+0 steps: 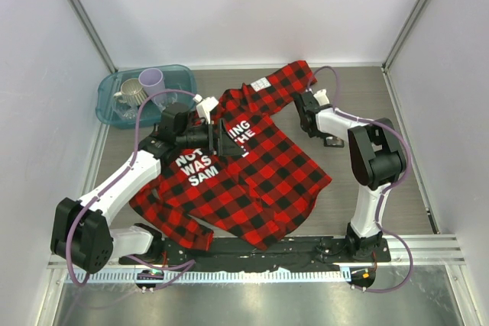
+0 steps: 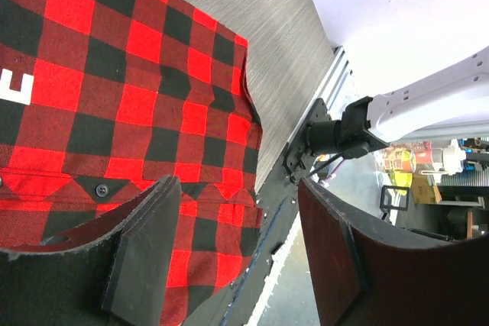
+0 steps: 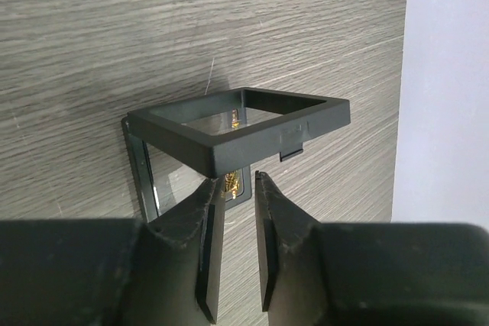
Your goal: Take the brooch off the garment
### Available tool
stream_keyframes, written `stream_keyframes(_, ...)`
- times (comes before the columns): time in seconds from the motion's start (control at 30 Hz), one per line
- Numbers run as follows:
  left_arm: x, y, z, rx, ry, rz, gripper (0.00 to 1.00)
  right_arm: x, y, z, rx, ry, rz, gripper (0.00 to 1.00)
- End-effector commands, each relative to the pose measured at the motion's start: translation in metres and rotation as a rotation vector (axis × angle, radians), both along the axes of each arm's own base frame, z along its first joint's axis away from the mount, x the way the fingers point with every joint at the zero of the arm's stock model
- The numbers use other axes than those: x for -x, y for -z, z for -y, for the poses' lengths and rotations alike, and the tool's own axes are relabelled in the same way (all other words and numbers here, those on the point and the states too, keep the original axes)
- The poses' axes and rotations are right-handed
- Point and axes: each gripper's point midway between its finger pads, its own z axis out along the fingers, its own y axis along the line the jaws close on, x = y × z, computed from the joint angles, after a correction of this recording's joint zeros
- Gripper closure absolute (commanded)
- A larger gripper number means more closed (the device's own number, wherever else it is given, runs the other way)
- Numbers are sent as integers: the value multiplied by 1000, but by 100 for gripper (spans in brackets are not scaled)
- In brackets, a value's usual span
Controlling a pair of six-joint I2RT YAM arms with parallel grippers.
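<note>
Bin: a blue see-through bin point(image 1: 107, 104) stands in the far left corner of the tabletop point(image 1: 359, 89), with a purple cup point(image 1: 150, 79) and a grey mug point(image 1: 131, 91) inside.

Left end effector: the left end effector point(image 2: 237, 253) is released, its two fingers spread wide with nothing between them. In the top view it hangs over the middle of the garment, just beside the lettering. The left wrist view shows plaid cloth under one finger and the cloth's edge in the gap.

Garment: the garment point(image 1: 267, 166), red-and-black plaid, lies rumpled across the middle of the tabletop. One sleeve reaches the far side and another lies toward the near left.

Lettering: white block lettering point(image 1: 197, 167) shows partly under the left arm.

Label: a small white label point(image 1: 260, 83) sits near the garment's far edge.

Right end effector: the right end effector point(image 3: 238, 188) is to the right of the garment, off the cloth, with its tips at the box. Its fingers stand a narrow gap apart. They pinch nothing.

Box: a small black square box point(image 3: 275, 137) rests on bare tabletop near the garment's right edge and close to the right wall. Its framed lid is raised.

Brooch: the brooch point(image 3: 231, 182) is off the garment. It shows as a small gold piece in the mouth of the box, right at the right fingertips and partly hidden by them. Whether it touches the fingers cannot be told.
</note>
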Motion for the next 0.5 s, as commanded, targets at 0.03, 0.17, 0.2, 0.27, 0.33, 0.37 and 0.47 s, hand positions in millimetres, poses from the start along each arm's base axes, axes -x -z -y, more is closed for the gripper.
stream_keyframes(0.03, -2, -18, 4, 32, 23, 62, 34, -11, -15, -13, -34, -20, 45, 72)
stream_keyframes(0.17, -2, -17, 4, 31, 25, 60, 34, -8, -21, -24, -90, -44, 55, 67)
stream_keyframes(0.2, -2, -17, 4, 29, 22, 60, 34, -6, -25, -27, -103, -53, 60, 67)
stream_keyframes(0.27, -2, -17, 4, 28, 24, 60, 34, -4, -29, -31, -117, -61, 66, 67)
stream_keyframes(0.33, -3, -16, 3, 23, 24, 62, 33, 1, -34, -36, -148, -68, 72, 66)
stream_keyframes(0.37, -3, -15, 3, 19, 20, 60, 33, 3, -35, -36, -155, -67, 74, 66)
stream_keyframes(0.47, -4, -14, 2, 9, 17, 65, 33, 12, -45, -42, -189, -70, 90, 65)
